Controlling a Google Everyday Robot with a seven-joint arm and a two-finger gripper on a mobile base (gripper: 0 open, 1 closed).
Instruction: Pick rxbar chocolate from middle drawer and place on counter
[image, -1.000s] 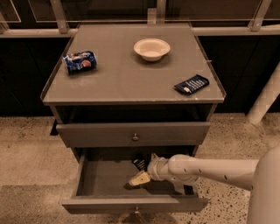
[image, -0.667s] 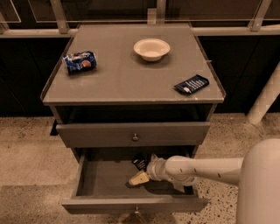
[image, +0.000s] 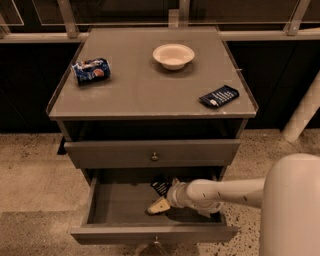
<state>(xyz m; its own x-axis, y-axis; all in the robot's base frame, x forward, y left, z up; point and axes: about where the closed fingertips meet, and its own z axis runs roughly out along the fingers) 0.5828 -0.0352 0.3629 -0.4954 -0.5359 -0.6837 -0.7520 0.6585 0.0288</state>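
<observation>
The middle drawer (image: 115, 205) is pulled open below a closed grey drawer front (image: 155, 156). The rxbar chocolate (image: 160, 186), a small black wrapper with white print, lies at the back of the open drawer, partly behind my wrist. My gripper (image: 159, 205) is inside the drawer, reaching in from the right, its tan tip low over the drawer floor just in front of the bar. The counter (image: 145, 90) is the grey cabinet top above.
On the counter stand a white bowl (image: 173, 55) at the back, a blue crushed can (image: 91, 71) at the left and a dark blue packet (image: 219, 96) at the right edge. My white arm (image: 292, 205) fills the lower right. A white pipe (image: 302, 115) stands at the right.
The gripper has moved a little lower in the drawer. The white bulk of my arm has come further into view at the lower right.
</observation>
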